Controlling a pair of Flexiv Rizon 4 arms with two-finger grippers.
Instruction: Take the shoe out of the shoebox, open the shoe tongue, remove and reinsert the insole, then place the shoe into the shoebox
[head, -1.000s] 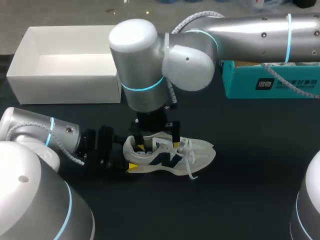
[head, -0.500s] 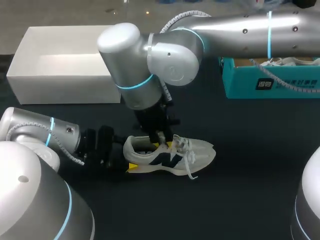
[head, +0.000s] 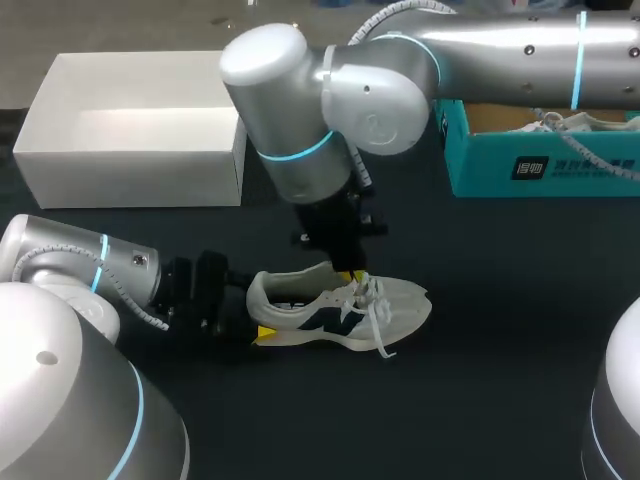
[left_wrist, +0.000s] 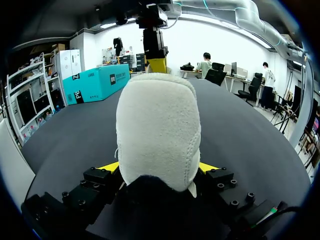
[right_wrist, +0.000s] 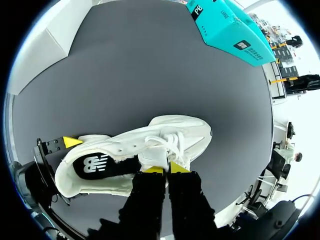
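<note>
A white shoe (head: 340, 310) with a dark side logo lies on its sole on the black table, toe to the right. My left gripper (head: 255, 325) holds its heel (left_wrist: 157, 130), one yellow tip on each side. My right gripper (head: 350, 275) comes down from above at the front of the shoe's opening and is shut on the tongue (right_wrist: 152, 159), just behind the laces. In the right wrist view the dark insole (right_wrist: 95, 164) shows inside the shoe. The right gripper's (left_wrist: 156, 64) yellow tips rise beyond the heel in the left wrist view.
The open white shoebox (head: 130, 178) stands at the back left, behind the shoe. A teal box (head: 540, 170) sits at the back right. Black table lies bare in front of and right of the shoe.
My right gripper has moved from over the shoe's opening forward to the tongue and shut on it. The left gripper and the shoe have stayed put.
</note>
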